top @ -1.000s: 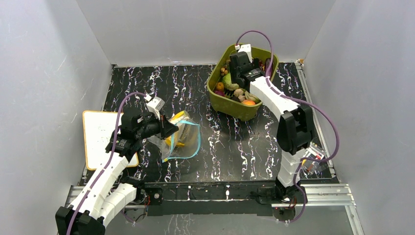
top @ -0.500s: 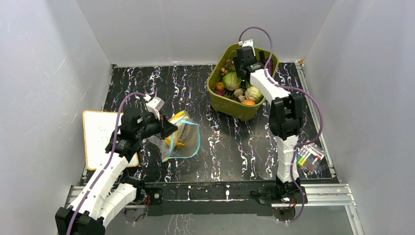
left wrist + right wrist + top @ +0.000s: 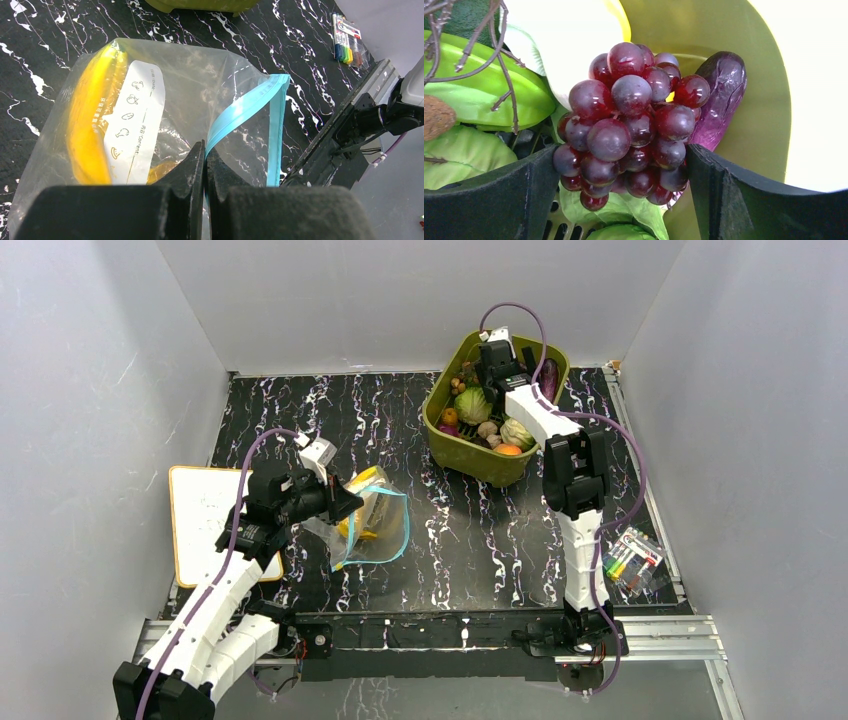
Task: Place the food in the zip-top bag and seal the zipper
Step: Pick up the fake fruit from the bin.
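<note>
The task is judged to be at an early stage. One yellow banana [image 3: 92, 125] is already lodged inside the zip-top bag [image 3: 372, 525], which lies on the black, white-veined counter [image 3: 480, 540] in front of the left arm. The rest of the food [image 3: 490, 428] is heaped in the olive-green tub [image 3: 470, 455] at the far right, a pale green cabbage [image 3: 472, 405] among it. All of that has yet to be carried across, and the zipper [image 3: 250, 107] has not been sealed: its light blue strip is seen parted into a loop.

The left jaws are pinched fully together on the bag's rim, right at the zipper, so the mouth is held up and open. The right jaws are spread wide inside the tub, with a cluster of grapes [image 3: 634, 125] set between them. Whether the pads press on the cluster cannot be told.

The bag is thin, clear and crinkled, with a white printed label [image 3: 137, 120] on one face. The grapes are glossy, round and dark red. Beside them a wrinkled purple eggplant [image 3: 721, 95] is propped against the tub's smooth wall.
</note>
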### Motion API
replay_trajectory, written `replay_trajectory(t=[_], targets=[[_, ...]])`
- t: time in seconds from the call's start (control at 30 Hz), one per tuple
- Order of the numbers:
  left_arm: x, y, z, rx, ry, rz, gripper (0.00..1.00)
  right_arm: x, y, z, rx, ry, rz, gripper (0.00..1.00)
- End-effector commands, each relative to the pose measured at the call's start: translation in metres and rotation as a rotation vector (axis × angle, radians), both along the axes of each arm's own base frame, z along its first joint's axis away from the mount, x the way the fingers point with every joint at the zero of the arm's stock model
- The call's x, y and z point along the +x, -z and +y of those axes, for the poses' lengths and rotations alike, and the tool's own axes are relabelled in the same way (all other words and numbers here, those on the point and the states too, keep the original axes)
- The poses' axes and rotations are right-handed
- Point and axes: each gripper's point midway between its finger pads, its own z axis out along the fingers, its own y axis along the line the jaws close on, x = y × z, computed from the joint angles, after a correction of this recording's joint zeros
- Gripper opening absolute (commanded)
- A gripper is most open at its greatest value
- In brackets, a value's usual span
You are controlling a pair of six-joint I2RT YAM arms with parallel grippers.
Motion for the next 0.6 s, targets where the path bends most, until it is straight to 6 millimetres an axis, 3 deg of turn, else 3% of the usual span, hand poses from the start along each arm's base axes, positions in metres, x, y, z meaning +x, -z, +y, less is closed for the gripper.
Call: replay_trajectory(t=[0.0, 0.13, 0.23, 0.57], targets=[[0.002, -0.007, -0.001, 0.004, 0.008, -0.032, 0.0, 0.018, -0.028, -0.007, 0.007, 0.019, -0.111, 0.83], [0.002, -0.007, 0.0, 0.006, 0.007, -0.03, 0.0, 0.018, -0.031, -0.01, 0.005, 0.016, -0.117, 0.62], [0.002, -0.008, 0.0, 0.008, 0.003, -0.033, 0.0, 0.016, -0.036, -0.011, 0.01, 0.018, -0.124, 0.51], [0.004, -0.008, 0.002, 0.017, -0.01, -0.039, 0.0, -0.006, -0.067, -0.014, 0.049, 0.027, -0.169, 0.29]])
